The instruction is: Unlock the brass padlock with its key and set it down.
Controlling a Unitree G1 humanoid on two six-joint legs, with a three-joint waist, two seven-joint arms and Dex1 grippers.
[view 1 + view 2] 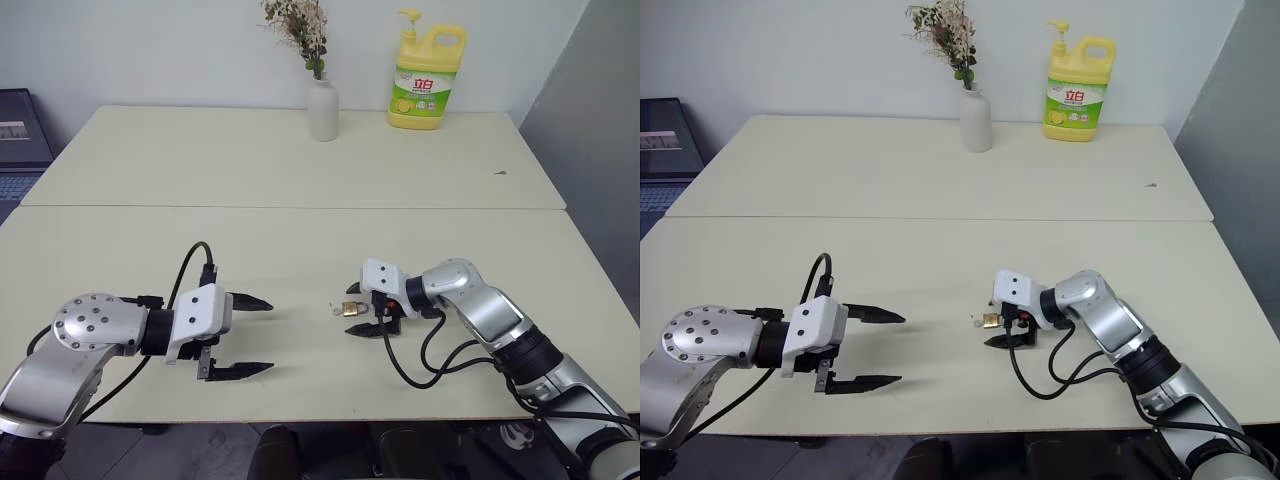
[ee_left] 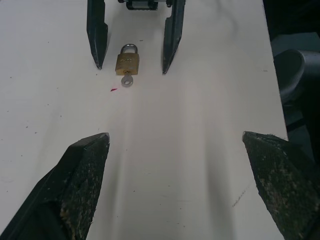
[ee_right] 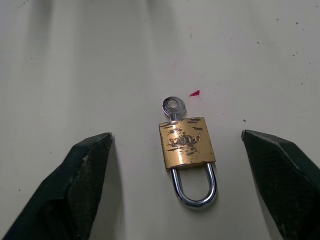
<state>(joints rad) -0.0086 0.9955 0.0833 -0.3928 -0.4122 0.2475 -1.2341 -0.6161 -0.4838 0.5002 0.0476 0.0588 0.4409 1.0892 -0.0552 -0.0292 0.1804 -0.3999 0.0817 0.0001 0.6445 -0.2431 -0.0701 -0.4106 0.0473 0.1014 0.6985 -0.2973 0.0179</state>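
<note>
Now, working from the biggest thing down.
Tabletop [image 1: 300, 200]: I see two pale tops butted along a seam; the near one is bare apart from the lock, so I have open room on every side, and the near edge is close under both arms.
Far edge: a white vase [image 1: 322, 108] and a yellow soap bottle [image 1: 427, 78] stand well apart from the work.
Left hand [image 1: 252, 335]: spread wide, holding nothing, pointing across the near top at the lock.
Right hand [image 1: 368, 310]: parted, one finger either side of the lock, gripping nothing.
Brass padlock [image 3: 187, 143]: lies flat near the middle of the near top, shackle toward my right hand; I judge it light, stiff, smooth metal that may skate; pinch the body's flat sides.
Key [image 3: 173, 106]: sits in the keyhole, its thin bow facing the left hand.
</note>
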